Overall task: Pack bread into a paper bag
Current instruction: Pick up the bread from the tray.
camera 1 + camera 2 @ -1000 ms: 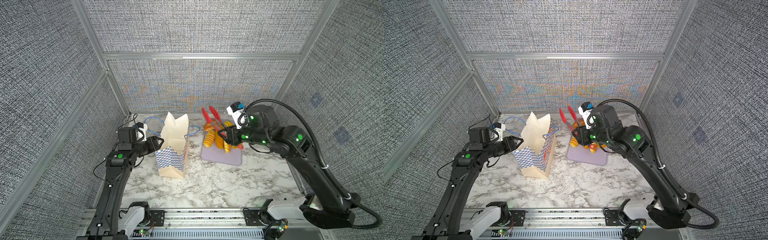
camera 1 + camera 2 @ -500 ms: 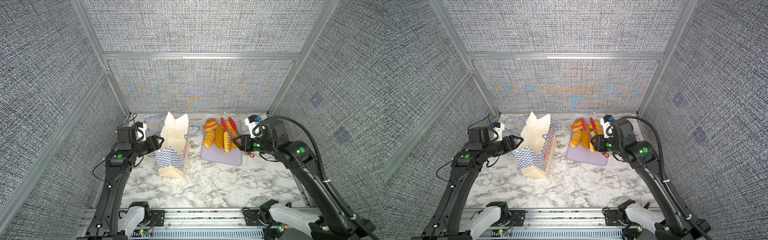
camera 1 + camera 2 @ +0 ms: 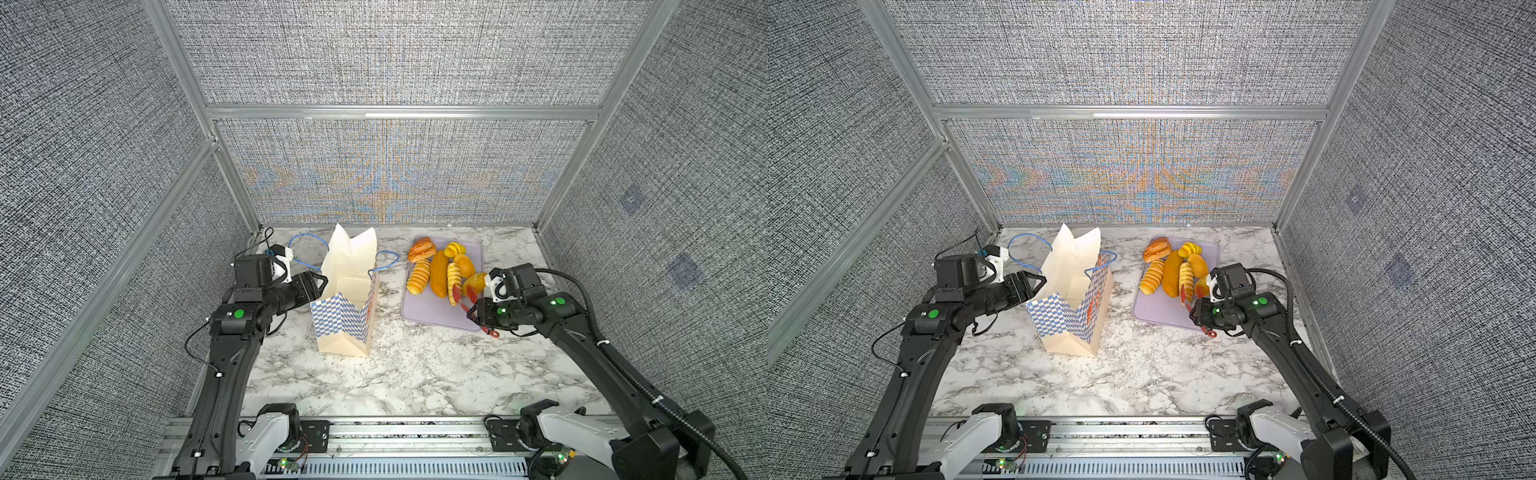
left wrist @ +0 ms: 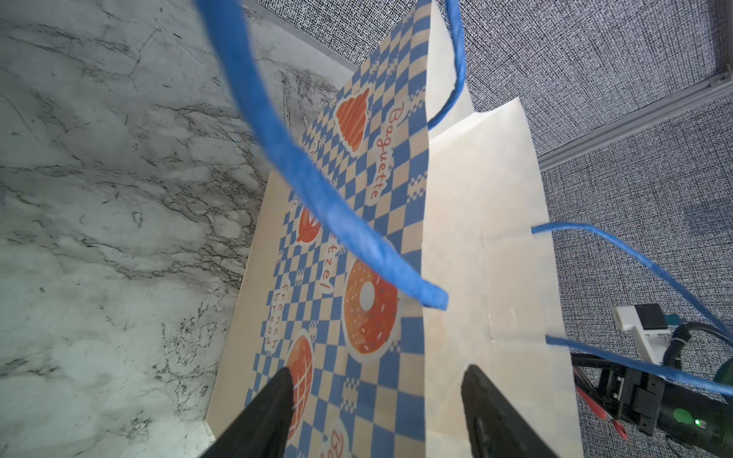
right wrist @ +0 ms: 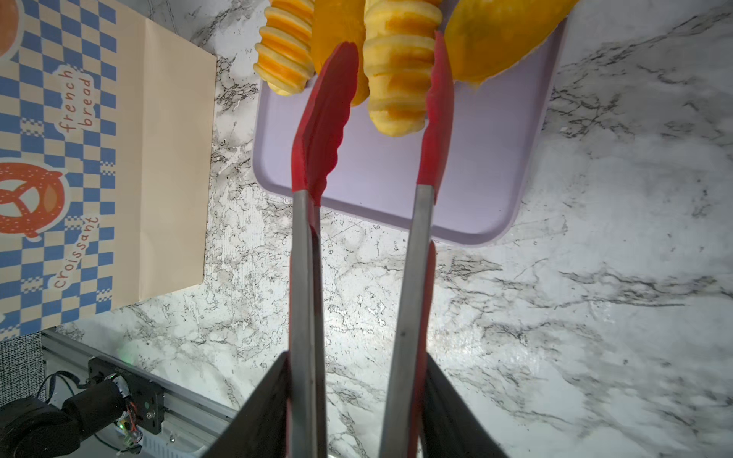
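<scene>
Left wrist: paper bag (image 4: 468, 222) with "Baguette", "french bread"

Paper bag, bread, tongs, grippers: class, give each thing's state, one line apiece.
paper bag: upright, mouth open, no bread visible inside
bread: lying on the lilac tray
tongs: tips apart, straddling a ridged loaf
left gripper: open, straddling the bag's wall
right gripper: shut on the tongs

The paper bag (image 3: 345, 322) is cream with blue-white checks, bread (image 3: 439, 272) golden-yellow, tray (image 3: 432, 311) lilac, tongs (image 5: 323, 119) red-tipped.
</scene>
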You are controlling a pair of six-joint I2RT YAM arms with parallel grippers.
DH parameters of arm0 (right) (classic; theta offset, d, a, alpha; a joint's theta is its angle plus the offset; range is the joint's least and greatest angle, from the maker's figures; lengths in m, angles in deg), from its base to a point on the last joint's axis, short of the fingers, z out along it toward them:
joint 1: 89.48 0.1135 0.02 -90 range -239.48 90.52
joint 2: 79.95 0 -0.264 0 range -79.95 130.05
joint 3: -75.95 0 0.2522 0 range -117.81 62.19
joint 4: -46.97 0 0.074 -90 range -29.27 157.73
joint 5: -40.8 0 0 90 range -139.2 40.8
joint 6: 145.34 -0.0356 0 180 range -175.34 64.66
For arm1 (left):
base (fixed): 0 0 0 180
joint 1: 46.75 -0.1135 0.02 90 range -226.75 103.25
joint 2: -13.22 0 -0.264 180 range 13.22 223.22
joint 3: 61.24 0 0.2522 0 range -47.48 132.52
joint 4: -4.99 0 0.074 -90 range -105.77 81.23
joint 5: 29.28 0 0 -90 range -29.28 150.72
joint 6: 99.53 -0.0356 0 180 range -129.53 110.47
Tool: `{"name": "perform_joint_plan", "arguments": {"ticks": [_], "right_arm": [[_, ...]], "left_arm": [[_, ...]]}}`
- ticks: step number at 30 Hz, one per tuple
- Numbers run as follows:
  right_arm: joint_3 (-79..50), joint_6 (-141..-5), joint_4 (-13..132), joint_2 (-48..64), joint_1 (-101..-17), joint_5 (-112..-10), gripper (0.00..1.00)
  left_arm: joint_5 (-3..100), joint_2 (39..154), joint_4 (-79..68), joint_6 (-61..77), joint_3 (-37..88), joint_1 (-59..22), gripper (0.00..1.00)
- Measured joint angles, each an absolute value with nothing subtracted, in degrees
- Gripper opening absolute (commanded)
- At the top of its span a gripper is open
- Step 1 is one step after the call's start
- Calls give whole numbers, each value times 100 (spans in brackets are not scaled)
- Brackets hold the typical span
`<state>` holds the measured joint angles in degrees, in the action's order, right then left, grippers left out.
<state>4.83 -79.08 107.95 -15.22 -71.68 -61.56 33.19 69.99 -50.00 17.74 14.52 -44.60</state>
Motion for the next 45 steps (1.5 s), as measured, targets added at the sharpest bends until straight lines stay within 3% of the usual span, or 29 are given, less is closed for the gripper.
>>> {"name": "perform_joint_plan", "arguments": {"ticks": [45], "right_arm": [[-660, -7572, 10749, 260, -7174, -5802, 52]], "left_arm": [[3316, 7019, -4959, 1787, 1347, -4460, 69]]}}
